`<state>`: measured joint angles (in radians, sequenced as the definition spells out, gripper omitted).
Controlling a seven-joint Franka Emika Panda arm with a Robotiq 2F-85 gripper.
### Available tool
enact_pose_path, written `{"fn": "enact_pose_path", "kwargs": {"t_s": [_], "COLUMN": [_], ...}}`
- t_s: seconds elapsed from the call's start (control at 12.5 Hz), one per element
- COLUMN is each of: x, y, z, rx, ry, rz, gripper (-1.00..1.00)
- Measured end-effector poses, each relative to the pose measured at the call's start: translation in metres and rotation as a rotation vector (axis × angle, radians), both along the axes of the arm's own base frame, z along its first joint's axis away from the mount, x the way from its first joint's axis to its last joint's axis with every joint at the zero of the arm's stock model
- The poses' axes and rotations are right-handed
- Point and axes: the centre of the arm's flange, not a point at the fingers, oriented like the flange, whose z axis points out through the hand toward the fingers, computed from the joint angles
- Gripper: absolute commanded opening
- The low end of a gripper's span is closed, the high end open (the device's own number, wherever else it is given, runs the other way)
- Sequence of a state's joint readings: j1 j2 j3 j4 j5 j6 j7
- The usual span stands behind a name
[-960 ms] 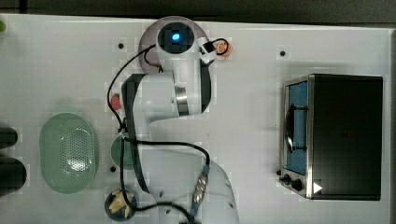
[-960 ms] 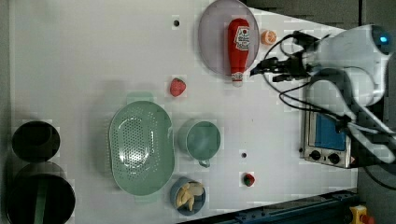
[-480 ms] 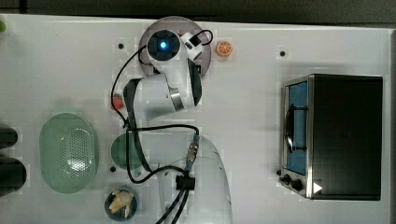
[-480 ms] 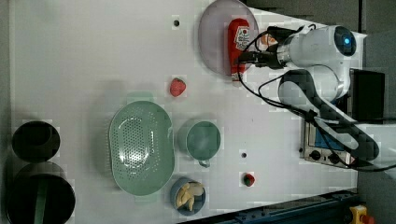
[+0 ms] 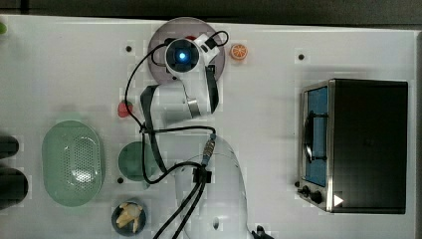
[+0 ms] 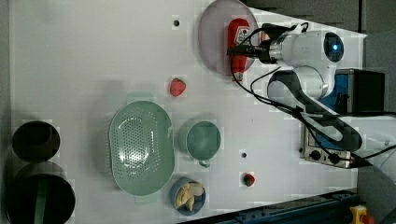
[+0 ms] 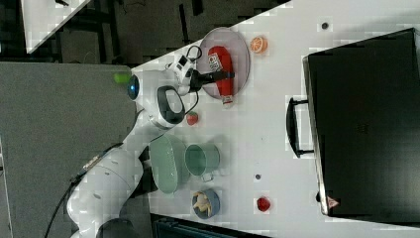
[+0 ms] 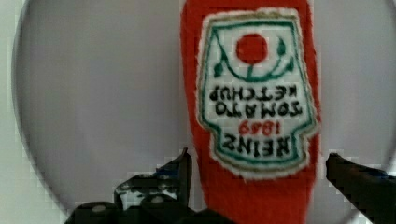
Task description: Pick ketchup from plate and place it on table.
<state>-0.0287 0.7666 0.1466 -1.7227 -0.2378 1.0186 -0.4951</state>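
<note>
Wrist view: ketchup [image 8: 254, 116] lies label-up on the plate [image 8: 102, 93]; two dark fingers [image 8: 175, 175] stand one on each side of the bottle body, gaps visible on both sides, not touching.
Pincer: pincer [image 6: 243, 46] spread wide apart, straddling the ketchup [image 6: 237, 42], nothing clamped.
Ketchup position: flat on the plate [image 6: 212, 42], cap end poking past the plate rim toward the left view's bottom.
Plate edge: plate [image 7: 242, 62] sits at the bench [image 6: 93, 56] edge, along the left view's top; in the right view it sits at the corner next to the dark floor.
Free room: wide bare bench in the left view's upper left; strawberry [image 6: 177, 87] is the nearest thing on that side, well apart from the plate.
Crowded side: orange slice [image 5: 239, 51] just beside the plate [image 5: 159, 42] in the top view; toaster oven [image 5: 356, 144] takes up the top view's right.
Top view: arm covers most of the plate; bottle hidden under the wrist.
Right view: ketchup [image 7: 221, 67] red body and label plain, pincer [image 7: 218, 75] over its middle.
Lower cluster: green basket [image 6: 140, 147], green cup [image 6: 201, 140], blue bowl [image 6: 187, 196] grouped near the left view's bottom, away from the plate.
Surface: white bench, a few black dots.
</note>
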Motion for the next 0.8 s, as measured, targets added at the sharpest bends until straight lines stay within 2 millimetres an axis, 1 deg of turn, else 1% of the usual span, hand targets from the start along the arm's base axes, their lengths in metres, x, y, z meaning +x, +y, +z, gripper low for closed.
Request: {"fn": "enact_pose_path", "kwargs": {"t_s": [0.08,0.24,0.32,0.8], "x": [0.001,0.003,0.004,0.007], "y": [0.001,0.001,0.001,0.002], "z": [-0.005,-0.016,-0.020,-0.016], "rx": [0.006,0.003,0.006,0.015], "ry": [-0.008,-0.008,-0.013,-0.026], "rz": [-0.001,0.008,0.008,0.000], "gripper": [0.92,0.43,0.24,0.24]}}
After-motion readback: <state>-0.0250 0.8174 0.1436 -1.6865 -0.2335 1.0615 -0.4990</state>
